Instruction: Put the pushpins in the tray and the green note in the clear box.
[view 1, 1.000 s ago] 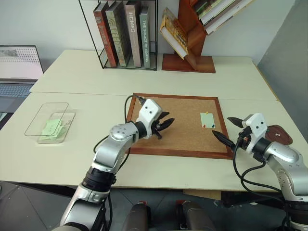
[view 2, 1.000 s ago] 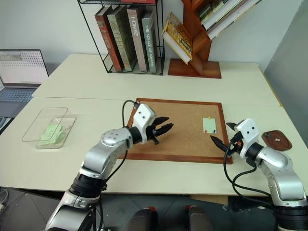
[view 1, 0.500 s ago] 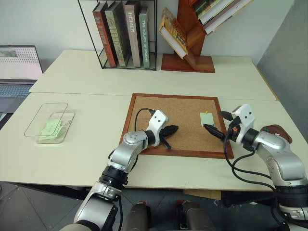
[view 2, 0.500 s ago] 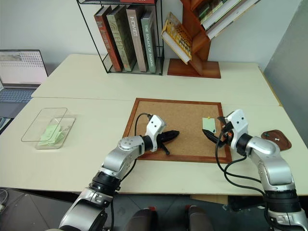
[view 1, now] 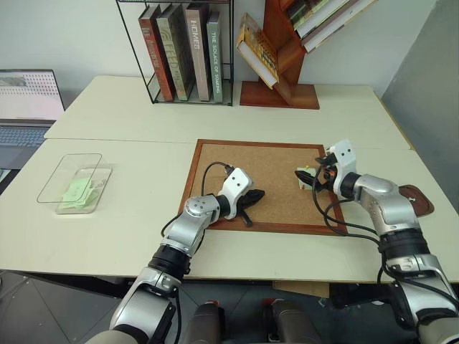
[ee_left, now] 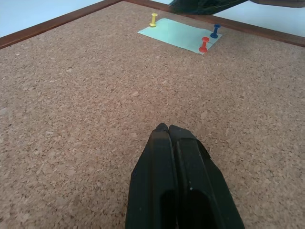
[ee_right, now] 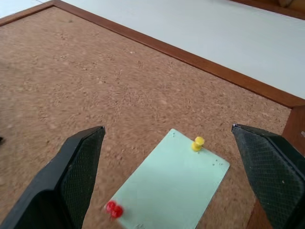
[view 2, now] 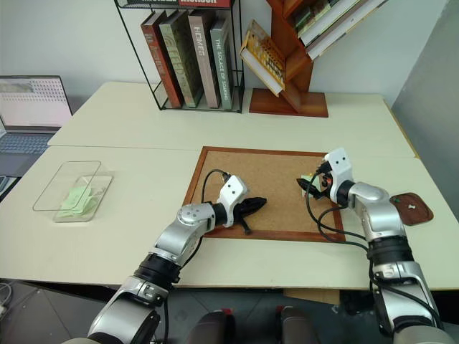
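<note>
The green note [ee_right: 167,191] lies flat on the right part of the corkboard [view 1: 272,161], pinned by pushpins: a yellow one [ee_right: 197,142] at one end, a red one [ee_left: 204,45] and a blue one [ee_left: 216,31] at the other. My right gripper [ee_right: 167,130] hangs open just over the note, a finger on each side. My left gripper [ee_left: 167,129] is shut on nothing, its tips resting on the cork near the board's middle. The dark brown tray [view 2: 427,213] sits right of the board. At the far left, the clear box [view 1: 50,188] holds pale green slips.
A wire rack of books [view 1: 183,50] and a slanted wooden bookshelf [view 1: 283,64] stand at the back of the table. A laptop [view 1: 25,107] sits at the far left. The table's front edge runs close below the corkboard.
My right gripper has travelled forward and left from the board's right edge to over the note. My left gripper sank onto the cork and shut, then stayed still.
</note>
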Tool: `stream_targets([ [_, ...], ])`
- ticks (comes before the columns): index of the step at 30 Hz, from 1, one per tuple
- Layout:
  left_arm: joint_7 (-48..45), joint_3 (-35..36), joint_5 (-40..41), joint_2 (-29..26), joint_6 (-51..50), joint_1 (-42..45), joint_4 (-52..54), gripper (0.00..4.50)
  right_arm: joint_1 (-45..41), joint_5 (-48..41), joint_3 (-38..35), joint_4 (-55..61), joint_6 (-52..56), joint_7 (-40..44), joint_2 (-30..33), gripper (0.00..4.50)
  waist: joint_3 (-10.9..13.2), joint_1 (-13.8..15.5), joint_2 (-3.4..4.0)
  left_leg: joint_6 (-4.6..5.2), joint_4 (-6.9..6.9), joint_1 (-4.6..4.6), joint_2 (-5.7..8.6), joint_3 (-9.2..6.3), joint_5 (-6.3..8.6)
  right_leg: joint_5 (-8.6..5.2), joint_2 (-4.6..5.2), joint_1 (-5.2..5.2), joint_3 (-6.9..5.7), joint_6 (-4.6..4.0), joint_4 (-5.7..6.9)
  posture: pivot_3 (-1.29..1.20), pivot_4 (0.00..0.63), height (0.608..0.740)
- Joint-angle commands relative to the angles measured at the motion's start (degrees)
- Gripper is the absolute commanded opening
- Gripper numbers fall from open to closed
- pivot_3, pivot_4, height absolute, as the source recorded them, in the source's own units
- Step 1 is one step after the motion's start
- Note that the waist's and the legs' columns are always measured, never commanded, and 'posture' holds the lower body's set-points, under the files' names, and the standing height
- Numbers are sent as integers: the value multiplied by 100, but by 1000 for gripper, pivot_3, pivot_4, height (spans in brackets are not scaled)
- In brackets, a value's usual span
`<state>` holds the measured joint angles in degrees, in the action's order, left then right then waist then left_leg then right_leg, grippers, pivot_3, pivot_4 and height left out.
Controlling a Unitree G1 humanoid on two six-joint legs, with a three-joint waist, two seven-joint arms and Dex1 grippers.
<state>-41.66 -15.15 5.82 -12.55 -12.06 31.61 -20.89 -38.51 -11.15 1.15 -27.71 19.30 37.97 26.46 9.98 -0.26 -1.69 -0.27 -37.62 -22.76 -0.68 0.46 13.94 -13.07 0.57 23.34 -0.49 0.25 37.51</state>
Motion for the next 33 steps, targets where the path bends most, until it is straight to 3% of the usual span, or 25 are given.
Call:
stream_targets([
  [1,-56,-24,-75,3,-16,-74,70,7,-384,197,-38,-605,-458,-65,-98,4500,0,0,0,0,-1,-1,0,-2,0,-1,0,0,0,-1,3,0,150,740],
  [11,-103,-24,-123,-29,-33,-75,130,0,-693,426,-128,-1513,-872,-324,-248,2644,1,-2,2,0,-20,-1,-1,-2,0,-1,2,1,2,-1,22,0,150,740],
  [23,-100,-28,-164,-93,-22,-128,141,0,-820,502,-172,-1785,-1064,-422,-328,7,1,-19,2,0,-20,0,-2,-2,0,-1,2,2,3,-1,24,0,150,740],
  [33,-112,-43,-168,-112,-65,-178,194,0,-796,412,-291,-1488,-1115,-419,-320,7,1,-33,3,0,-20,-1,-3,-1,0,-1,2,3,4,-1,24,0,150,740],
])
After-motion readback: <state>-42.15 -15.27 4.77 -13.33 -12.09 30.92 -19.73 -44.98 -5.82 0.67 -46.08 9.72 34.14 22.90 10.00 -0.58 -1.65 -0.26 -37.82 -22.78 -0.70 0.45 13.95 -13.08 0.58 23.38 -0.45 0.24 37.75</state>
